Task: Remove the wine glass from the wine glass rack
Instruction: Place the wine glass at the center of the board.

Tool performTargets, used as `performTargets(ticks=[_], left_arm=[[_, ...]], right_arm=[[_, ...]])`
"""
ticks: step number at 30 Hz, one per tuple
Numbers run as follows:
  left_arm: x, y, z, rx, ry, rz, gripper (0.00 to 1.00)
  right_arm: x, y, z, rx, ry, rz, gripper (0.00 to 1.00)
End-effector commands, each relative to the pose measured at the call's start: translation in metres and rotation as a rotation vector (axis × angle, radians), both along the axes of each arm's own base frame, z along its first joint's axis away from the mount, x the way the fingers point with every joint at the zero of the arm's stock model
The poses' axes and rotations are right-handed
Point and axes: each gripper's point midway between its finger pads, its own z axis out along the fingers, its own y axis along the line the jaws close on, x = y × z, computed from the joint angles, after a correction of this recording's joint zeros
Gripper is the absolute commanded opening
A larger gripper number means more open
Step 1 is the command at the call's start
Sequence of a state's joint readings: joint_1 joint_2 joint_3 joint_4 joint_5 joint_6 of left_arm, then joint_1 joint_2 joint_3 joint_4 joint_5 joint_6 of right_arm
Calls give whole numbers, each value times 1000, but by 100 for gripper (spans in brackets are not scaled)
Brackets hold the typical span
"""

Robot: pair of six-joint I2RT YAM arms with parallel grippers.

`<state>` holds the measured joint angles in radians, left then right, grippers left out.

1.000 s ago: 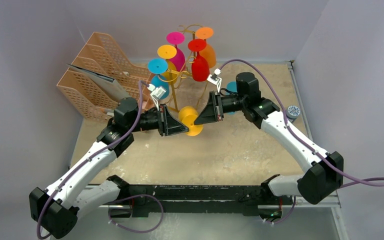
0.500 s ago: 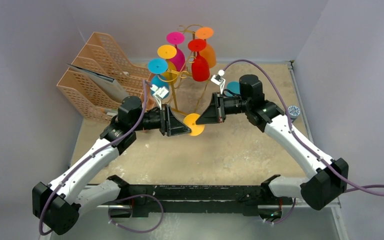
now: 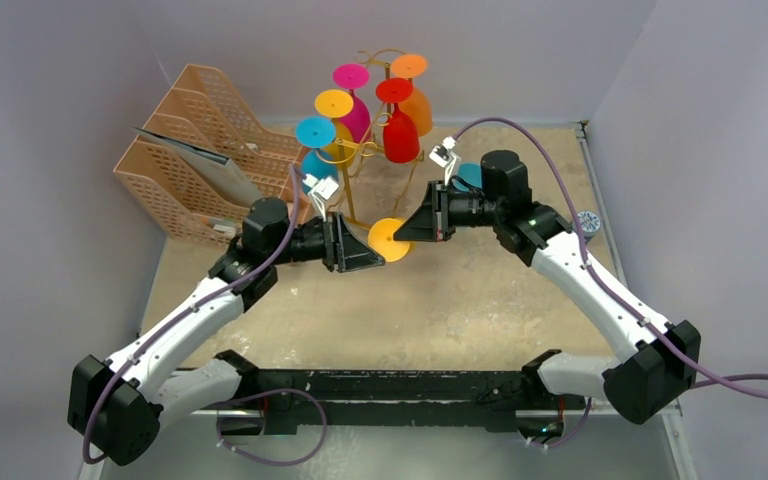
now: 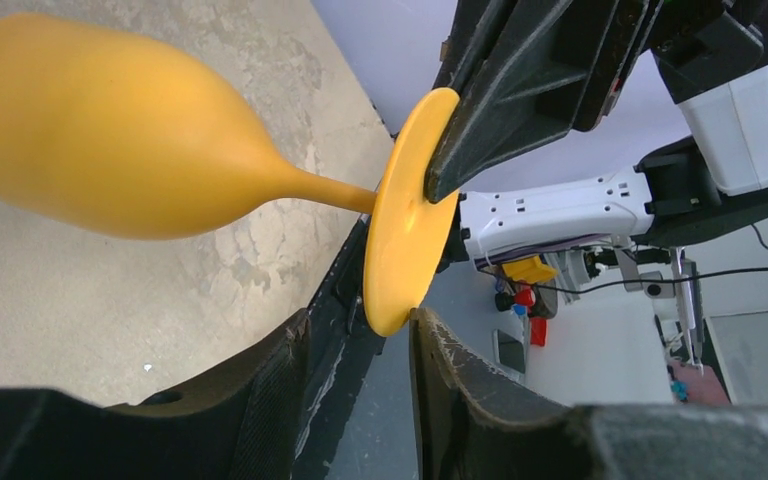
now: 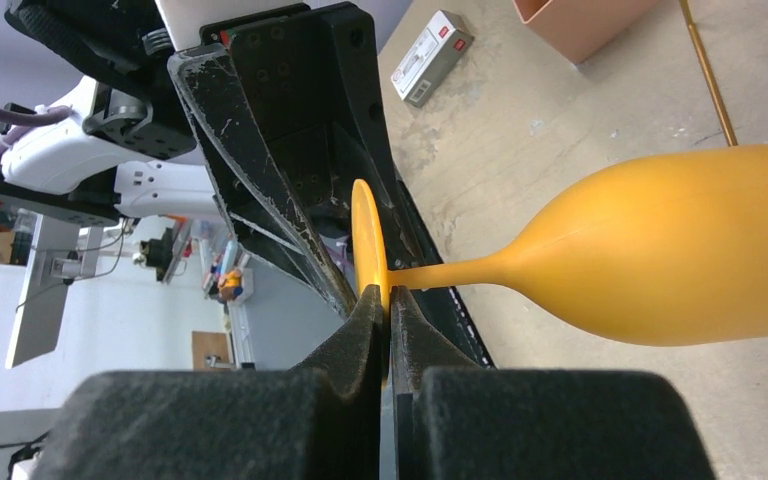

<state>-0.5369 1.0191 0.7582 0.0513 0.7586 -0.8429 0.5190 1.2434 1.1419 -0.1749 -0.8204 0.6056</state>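
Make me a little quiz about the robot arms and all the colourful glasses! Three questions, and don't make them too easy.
1. True or false: the right hand is pinching the round foot of the yellow glass.
2. Which colour of glass is not hanging on the gold rack? A red, B pink, C green.
3. Fill in: the left hand sits around the foot's edge with its fingers ____ (open or shut).

Key: 1 true; 2 C; 3 open.

Orange wine glass (image 3: 390, 240) hangs upside down — off the gold wire rack (image 3: 345, 192) behind.
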Motion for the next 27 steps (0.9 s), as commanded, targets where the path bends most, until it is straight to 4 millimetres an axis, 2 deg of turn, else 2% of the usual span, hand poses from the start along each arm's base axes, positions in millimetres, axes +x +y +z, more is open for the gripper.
performTargets(ticks=[1,9,19,25,27], left_arm=[[11,-3,15,-65,-50,39,38],[18,-8,24,-124,-63,52,32],[15,-10,27,-146,-66,22,15],[13,-11,25,-142,-63,5,1],[12,-11,25,-142,-64,0,0]], right_arm=[[1,1,8,17,-40,-8,0],[-1,1,7,18,-29,5,0],[1,1,1,1,-10,-10,0],[2,0,1,0,-13,-21,0],[2,0,2,-1,-16,-25,4]])
